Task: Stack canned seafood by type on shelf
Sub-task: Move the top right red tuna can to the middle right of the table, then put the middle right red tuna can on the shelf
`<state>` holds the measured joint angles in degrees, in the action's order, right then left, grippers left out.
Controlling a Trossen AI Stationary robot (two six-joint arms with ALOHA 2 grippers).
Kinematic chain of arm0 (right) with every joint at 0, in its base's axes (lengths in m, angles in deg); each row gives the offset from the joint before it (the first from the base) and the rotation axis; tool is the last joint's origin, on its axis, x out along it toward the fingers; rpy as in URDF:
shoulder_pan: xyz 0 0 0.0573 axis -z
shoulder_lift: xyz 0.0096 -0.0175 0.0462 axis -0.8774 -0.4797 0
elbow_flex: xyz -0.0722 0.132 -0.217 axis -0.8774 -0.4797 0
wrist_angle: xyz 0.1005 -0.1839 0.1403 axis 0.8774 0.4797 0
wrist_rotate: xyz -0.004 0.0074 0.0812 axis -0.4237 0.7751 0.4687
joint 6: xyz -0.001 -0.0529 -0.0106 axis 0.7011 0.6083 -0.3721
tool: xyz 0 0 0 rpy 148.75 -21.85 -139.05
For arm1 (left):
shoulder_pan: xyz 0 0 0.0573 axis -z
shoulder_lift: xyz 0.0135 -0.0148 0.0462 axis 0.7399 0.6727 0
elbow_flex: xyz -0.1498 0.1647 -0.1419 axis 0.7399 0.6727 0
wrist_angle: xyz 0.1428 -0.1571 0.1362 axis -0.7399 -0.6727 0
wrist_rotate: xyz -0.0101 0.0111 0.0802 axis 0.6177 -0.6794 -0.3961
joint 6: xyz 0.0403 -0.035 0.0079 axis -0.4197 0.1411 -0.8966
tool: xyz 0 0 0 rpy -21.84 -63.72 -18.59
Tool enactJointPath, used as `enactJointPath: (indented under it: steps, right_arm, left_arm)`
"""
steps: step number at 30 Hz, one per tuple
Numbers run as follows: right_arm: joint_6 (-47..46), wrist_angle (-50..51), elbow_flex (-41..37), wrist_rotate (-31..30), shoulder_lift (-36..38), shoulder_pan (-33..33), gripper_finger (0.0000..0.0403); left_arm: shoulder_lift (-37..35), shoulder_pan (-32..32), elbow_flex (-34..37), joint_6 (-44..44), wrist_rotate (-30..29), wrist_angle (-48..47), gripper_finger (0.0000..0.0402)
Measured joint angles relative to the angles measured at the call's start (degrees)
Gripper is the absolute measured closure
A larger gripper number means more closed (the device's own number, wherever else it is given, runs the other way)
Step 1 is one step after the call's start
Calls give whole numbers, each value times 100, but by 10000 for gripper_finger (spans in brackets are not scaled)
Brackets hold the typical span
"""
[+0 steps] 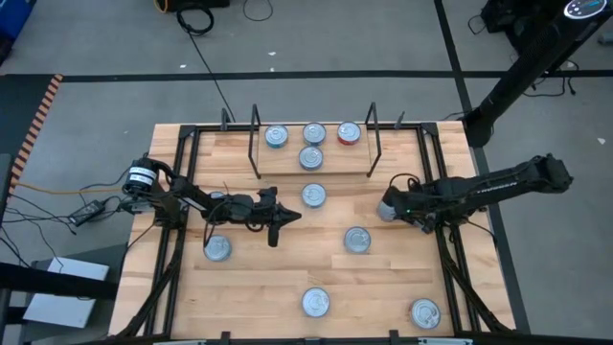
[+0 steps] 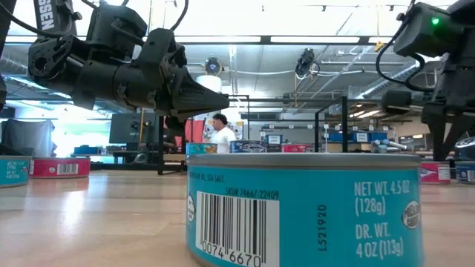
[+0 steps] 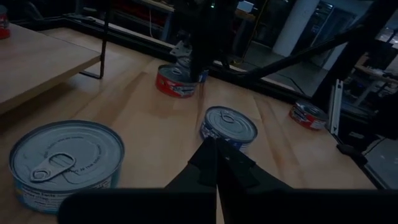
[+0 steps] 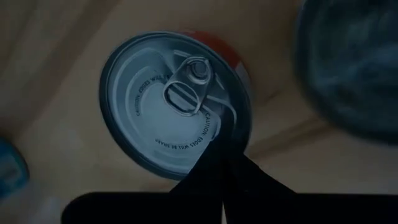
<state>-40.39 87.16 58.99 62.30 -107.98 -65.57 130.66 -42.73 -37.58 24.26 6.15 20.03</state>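
Observation:
The shelf (image 1: 340, 163) stands at the table's far side and carries three silver-lidded tins (image 1: 314, 133) and one red tin (image 1: 349, 133). More tins lie scattered on the table. My left gripper (image 1: 295, 217) (image 3: 215, 142) is shut and hovers above the table's middle, pointing right toward a blue tin (image 3: 229, 124) (image 1: 356, 240). My right gripper (image 4: 219, 124) (image 1: 391, 205) is shut and points down over a red-labelled tin (image 4: 168, 102) (image 3: 175, 84) that sits flat on the table, right of the shelf's near edge. My right gripper comes from above with shut fingers (image 4: 214, 155) standing over the edge of the red tin's lid (image 4: 205, 127), beside the pull tab. I cannot tell whether they touch it. The tin rests flat on the table.
A tin (image 1: 313, 195) (image 3: 62, 162) lies just far of my left gripper. Others lie at the left (image 1: 217, 248), near the front edge (image 1: 316, 303) and at the front right (image 1: 424, 312). A blue tin (image 2: 304, 211) fills the low view. Black frame rails (image 1: 182, 172) run along both sides.

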Motion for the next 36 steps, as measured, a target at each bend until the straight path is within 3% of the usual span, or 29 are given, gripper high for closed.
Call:
enactJointPath:
  steps: [7, 17, 21, 25, 36]
  right_arm:
    - [-4, -1011, 96, 21, -704, -455, 402]
    - [37, -948, 836, 25, -1683, -672, 402]
    - [569, -868, 1040, -71, -1840, -662, 402]
    - [2066, -805, 1182, -331, -1716, -581, 392]
    - [7672, -117, 1885, -184, -1424, -724, 324]
  left_arm:
    - [0, 0, 0, -2, 122, 1, 401]
    - [0, 0, 0, -17, 212, 1, 401]
    - [-2, 0, 0, -242, 212, 1, 401]
    - [-2, 0, 0, -281, 212, 1, 401]
    - [-2, 0, 0, -282, 210, 1, 401]
